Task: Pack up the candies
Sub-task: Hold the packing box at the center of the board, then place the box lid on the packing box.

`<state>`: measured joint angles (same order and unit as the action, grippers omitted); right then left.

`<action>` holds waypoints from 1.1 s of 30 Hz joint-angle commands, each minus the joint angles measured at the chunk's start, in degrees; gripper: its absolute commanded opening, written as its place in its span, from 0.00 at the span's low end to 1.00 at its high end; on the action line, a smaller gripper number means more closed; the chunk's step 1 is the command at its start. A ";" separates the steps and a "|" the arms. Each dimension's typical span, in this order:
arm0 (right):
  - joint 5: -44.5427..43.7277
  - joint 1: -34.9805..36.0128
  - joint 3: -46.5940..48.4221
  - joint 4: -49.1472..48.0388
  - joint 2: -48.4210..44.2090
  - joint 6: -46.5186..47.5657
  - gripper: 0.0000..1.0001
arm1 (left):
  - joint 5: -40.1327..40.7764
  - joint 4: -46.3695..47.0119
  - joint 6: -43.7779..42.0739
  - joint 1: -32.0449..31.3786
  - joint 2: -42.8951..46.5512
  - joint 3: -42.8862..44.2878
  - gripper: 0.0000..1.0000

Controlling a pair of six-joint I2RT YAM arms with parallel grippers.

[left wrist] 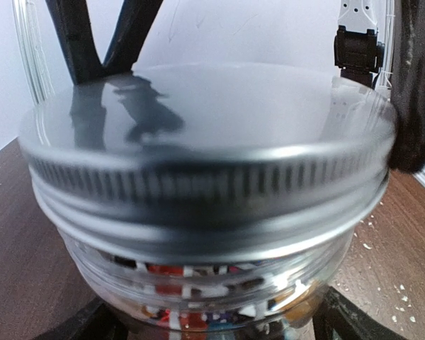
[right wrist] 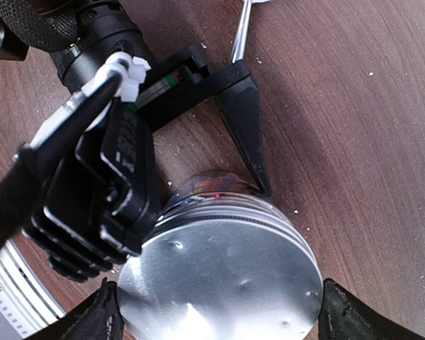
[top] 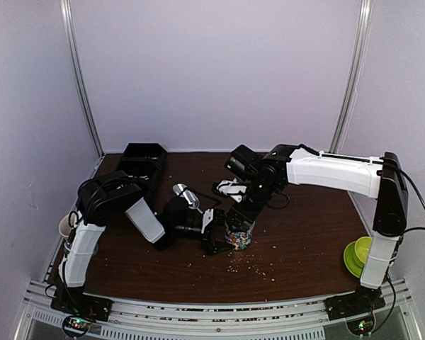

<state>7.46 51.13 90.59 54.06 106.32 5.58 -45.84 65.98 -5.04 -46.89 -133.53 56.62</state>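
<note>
A glass jar (top: 239, 237) stands on the brown table, with the candies (left wrist: 198, 283) showing as a multicoloured mass through its wall. A silver metal lid (right wrist: 219, 283) sits on the jar's mouth, and its ribbed rim (left wrist: 205, 184) fills the left wrist view. My left gripper (left wrist: 216, 322) comes in from the left at table height, its black fingers (right wrist: 248, 120) pressed against the jar's lower body on both sides. From above, my right gripper (right wrist: 219, 315) straddles the lid, with one fingertip (right wrist: 343, 315) touching each side of its rim.
A black bin (top: 143, 159) stands at the back left. A metal scoop (top: 186, 195) lies behind the left gripper. Green bowls (top: 358, 255) sit at the right edge and a pale cup (top: 65, 225) at the left edge. Pale crumbs (top: 251, 265) litter the table in front of the jar.
</note>
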 commanded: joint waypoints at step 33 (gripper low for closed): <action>-1.86 -0.12 2.34 1.51 2.01 -1.52 0.88 | 0.14 0.92 -0.58 -0.67 -1.22 0.46 0.88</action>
<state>6.15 51.13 92.86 54.68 108.25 4.34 -45.43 65.93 -5.04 -46.98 -133.53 56.64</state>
